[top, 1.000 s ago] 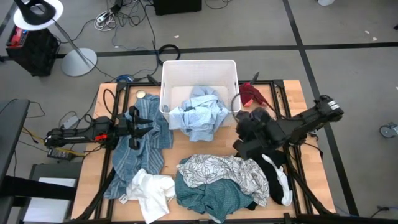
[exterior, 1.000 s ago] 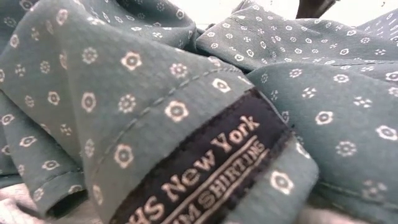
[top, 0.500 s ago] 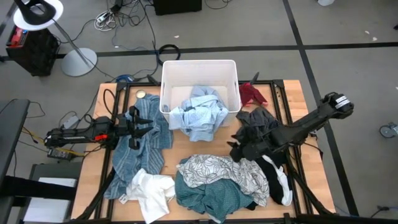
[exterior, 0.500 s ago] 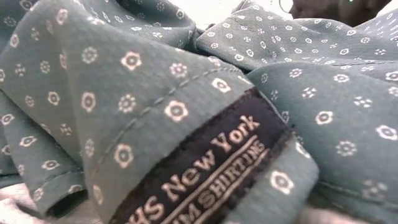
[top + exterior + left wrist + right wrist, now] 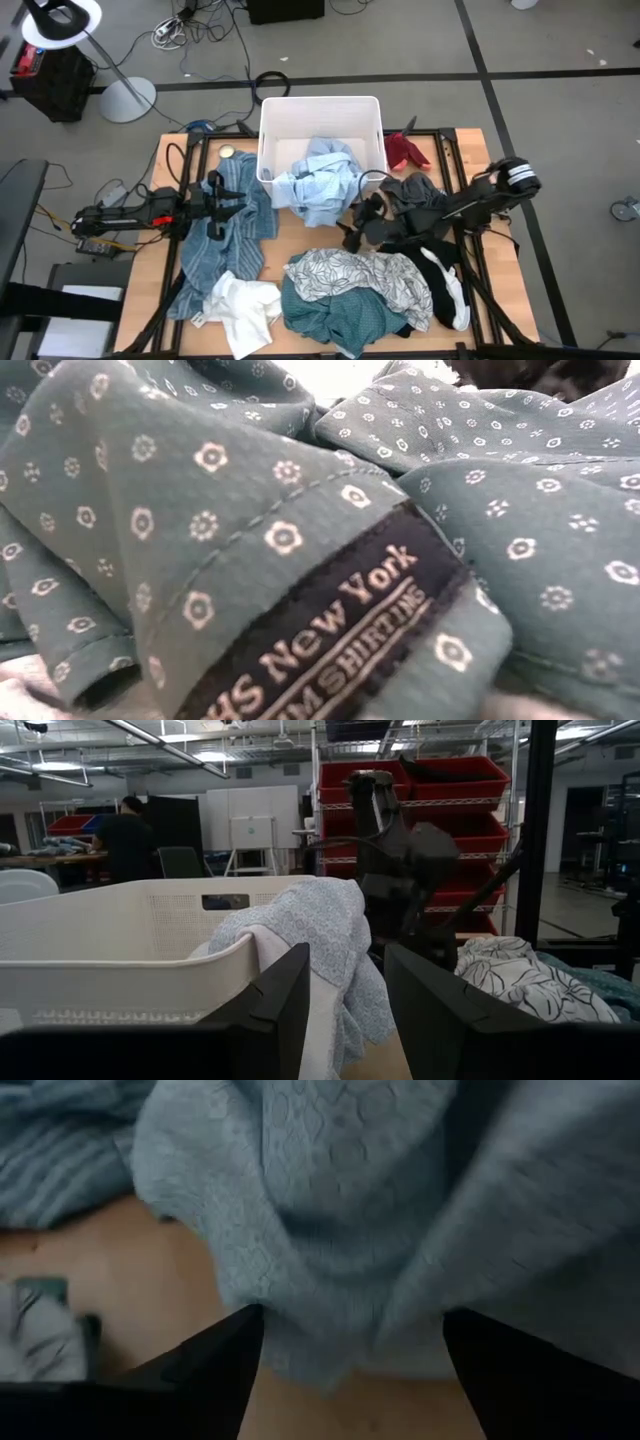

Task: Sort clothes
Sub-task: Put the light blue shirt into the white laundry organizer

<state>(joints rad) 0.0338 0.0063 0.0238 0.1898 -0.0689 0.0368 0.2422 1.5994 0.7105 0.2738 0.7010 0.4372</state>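
A light blue garment (image 5: 320,180) lies in the white bin (image 5: 320,100) and hangs over its near rim onto the table. My right gripper (image 5: 357,224) is low at that hanging part, open, with the light blue cloth (image 5: 340,1230) close in front of and between its fingers. My left gripper (image 5: 215,205) waits open over the denim-blue garment (image 5: 225,240) at the left, with nothing between its fingers (image 5: 345,990). A leaf-print garment (image 5: 365,270), a teal one (image 5: 330,312) and a white one (image 5: 245,305) lie along the near edge. My right gripper has its open fingers (image 5: 210,1370) on either side of the light blue garment's hanging lower part (image 5: 330,1310), coming slanting down from the table's right. Whether the fingers touch the cloth I cannot tell.
A black garment (image 5: 415,195) lies under the right arm, and a red one (image 5: 405,152) lies right of the bin. A white sock (image 5: 452,292) is at the near right. The teal shirt (image 5: 250,510) fills the low view.
My right gripper has come down and gone toward the table's left edge, from above the black garment to the hanging part of the light blue garment by the bin. It has tipped from pointing steeply down to nearer level. The black garment now lies uncovered behind it.
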